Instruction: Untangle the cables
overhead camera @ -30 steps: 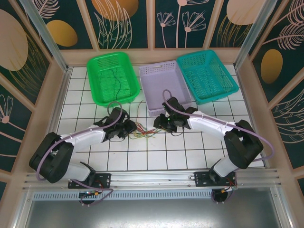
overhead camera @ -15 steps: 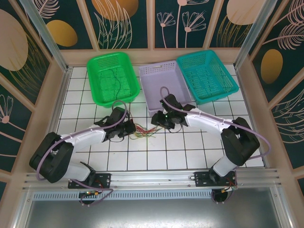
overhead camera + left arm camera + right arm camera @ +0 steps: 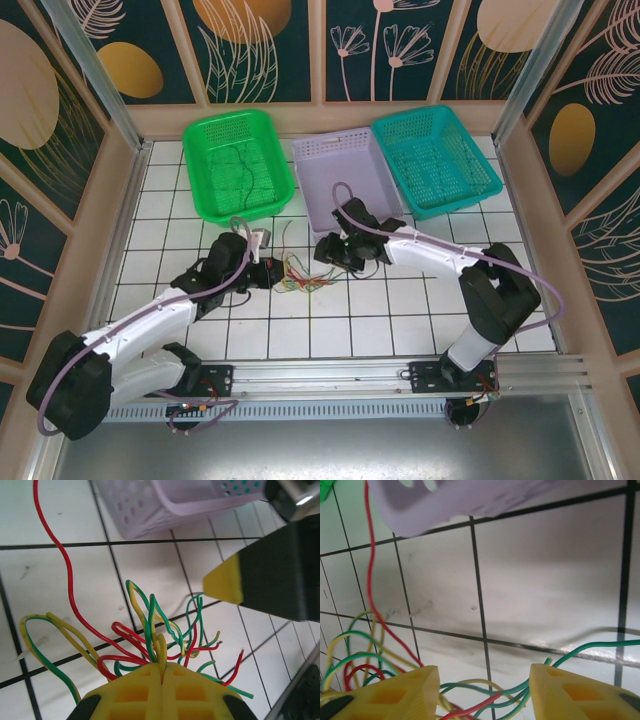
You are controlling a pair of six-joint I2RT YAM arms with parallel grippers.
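The cables are lying in a loose bunch on the white tiles, just in front of the lilac basket by its near left corner. The left gripper is pinching them, its jaws pressed together on yellow and green strands. The right gripper is hovering at the bunch's basket side with its jaws apart, and wires are crossing the gap ungripped.
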